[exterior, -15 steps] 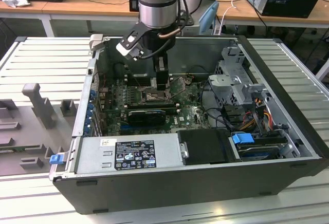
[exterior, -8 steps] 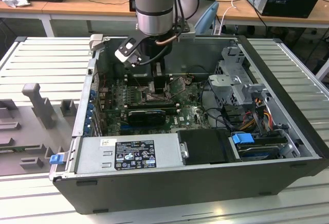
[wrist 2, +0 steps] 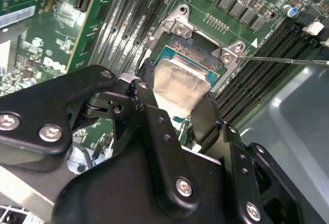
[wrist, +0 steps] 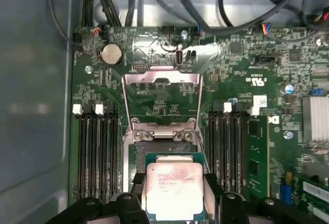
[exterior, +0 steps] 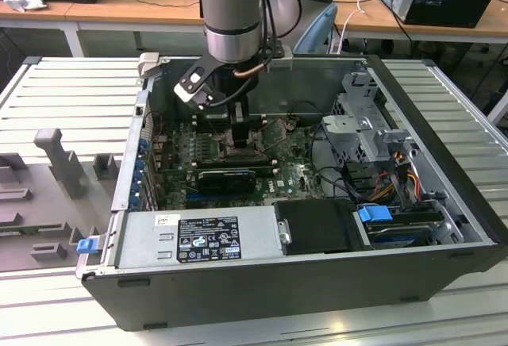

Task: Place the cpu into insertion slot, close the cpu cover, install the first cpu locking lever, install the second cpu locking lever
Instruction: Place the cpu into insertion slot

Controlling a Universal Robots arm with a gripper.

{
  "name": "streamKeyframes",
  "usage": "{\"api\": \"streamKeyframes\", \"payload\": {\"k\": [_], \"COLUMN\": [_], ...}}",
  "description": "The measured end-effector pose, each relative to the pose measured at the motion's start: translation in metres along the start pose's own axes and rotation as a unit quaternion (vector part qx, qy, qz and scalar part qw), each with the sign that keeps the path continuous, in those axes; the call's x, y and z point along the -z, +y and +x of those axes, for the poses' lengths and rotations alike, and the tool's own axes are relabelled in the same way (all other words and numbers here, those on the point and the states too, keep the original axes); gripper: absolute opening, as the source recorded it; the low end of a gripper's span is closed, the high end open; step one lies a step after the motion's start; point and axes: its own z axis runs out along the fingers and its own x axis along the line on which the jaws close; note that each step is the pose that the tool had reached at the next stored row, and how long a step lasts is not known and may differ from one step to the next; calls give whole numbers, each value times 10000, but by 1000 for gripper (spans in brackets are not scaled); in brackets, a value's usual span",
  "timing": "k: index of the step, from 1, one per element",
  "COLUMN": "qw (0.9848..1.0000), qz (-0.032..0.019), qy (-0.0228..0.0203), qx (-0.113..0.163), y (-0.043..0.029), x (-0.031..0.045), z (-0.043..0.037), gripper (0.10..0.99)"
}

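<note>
Over the slot (wrist: pixel 165 148) — cpu (wrist: pixel 174 189) gripped in my pincer (wrist: pixel 175 196).
Fingers (wrist: pixel 214 187) clamp its two opposite edges, silvery top up; cover (wrist: pixel 163 74) stands swung open beyond the slot — cpu seated or not, I can't tell.

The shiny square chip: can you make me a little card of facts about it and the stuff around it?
chip: cpu, silvery top, green edge
held by: gripper, a black finger pressed on each side
where: over the insertion slot; whether it is seated cannot be told
cpu cover: flipped open, green board shows through its window
neighbours: long black memory slots on both sides of the slot
setting: inside an open computer case
</note>
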Motion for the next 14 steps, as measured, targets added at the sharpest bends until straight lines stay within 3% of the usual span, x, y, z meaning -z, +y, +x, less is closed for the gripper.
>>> {"api": "streamKeyframes", "payload": {"k": [6, 14], "qw": [10000, 10000], "qz": [11, 17], "qy": [-2, -3], "qx": [-8, -37], "y": [3, -5], "x": [-173, -268], "z": [37, 60], "gripper": [529, 529]}}
